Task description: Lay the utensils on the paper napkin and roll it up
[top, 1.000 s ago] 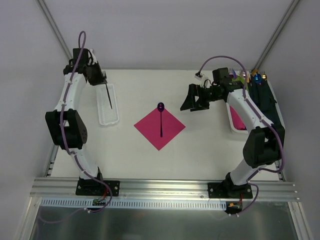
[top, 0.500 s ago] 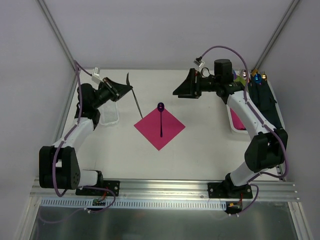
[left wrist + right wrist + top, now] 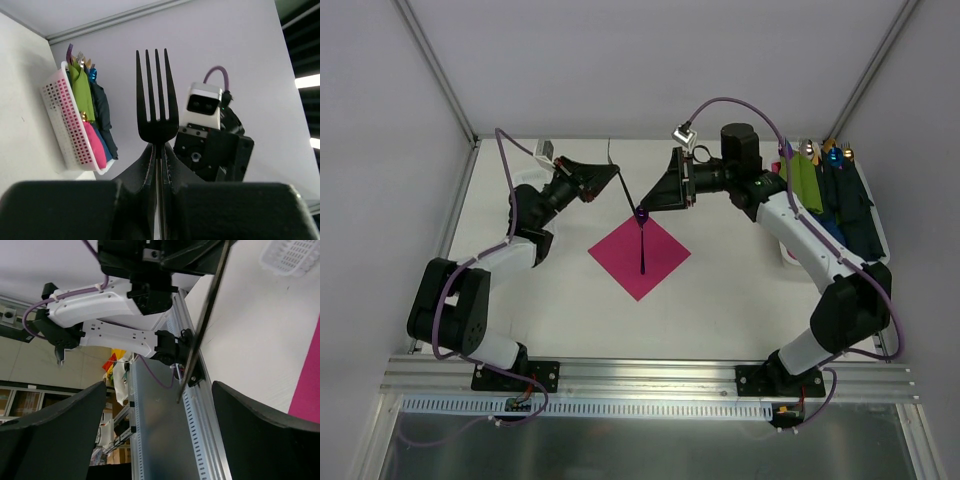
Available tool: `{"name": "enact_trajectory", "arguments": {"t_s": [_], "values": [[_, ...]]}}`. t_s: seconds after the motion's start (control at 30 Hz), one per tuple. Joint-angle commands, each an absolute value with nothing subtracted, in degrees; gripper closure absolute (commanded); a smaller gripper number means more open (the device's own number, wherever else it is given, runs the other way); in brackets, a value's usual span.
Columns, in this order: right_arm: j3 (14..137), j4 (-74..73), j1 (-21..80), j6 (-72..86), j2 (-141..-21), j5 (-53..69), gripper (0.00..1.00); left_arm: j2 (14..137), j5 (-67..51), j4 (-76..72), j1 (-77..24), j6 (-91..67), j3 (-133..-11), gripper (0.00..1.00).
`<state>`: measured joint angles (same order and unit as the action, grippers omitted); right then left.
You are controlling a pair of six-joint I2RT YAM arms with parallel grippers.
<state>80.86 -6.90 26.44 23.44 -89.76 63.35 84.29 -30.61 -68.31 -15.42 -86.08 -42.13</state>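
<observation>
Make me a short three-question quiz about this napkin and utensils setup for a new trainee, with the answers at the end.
1. True or false: the spoon has its handle lying on the napkin.
2. Which arm holds the fork? A left; B right; C neither.
3. Fill in the blank: the right pincer has its jaws standing ____.

Key
1. True.
2. A: the left pincer is shut on the fork's neck, tines pointing away from it.
3. Open, with nothing between them.
</observation>
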Motion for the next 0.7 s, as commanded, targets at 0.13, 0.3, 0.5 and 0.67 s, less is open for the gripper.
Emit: {"name": "enact_trajectory", "arguments": {"t_s": [0.13,0.3,0.5,0.67], "values": [[79.1,3.3,27.8,31.1,-85.7,66.9,0.1,86.2,-26.3,-94.5,-17.3,-92.0,-44.4,1.0],[77.3,6.9,28.1,34.0,-87.8,67.1,0.1,88.6,-24.9,-96.3,-19.0,-93.1,-45.3,1.0],[77.5,7.0,28.1,33.9,-87.8,66.8,0.12,89.6,-24.7,-96.3,-20.5,-92.8,-47.5,1.0],[78.0,7.4,28.0,34.1,-87.3,67.1,0.13,90.3,-24.9,-96.3,-20.7,-93.2,-48.5,1.0]]}}
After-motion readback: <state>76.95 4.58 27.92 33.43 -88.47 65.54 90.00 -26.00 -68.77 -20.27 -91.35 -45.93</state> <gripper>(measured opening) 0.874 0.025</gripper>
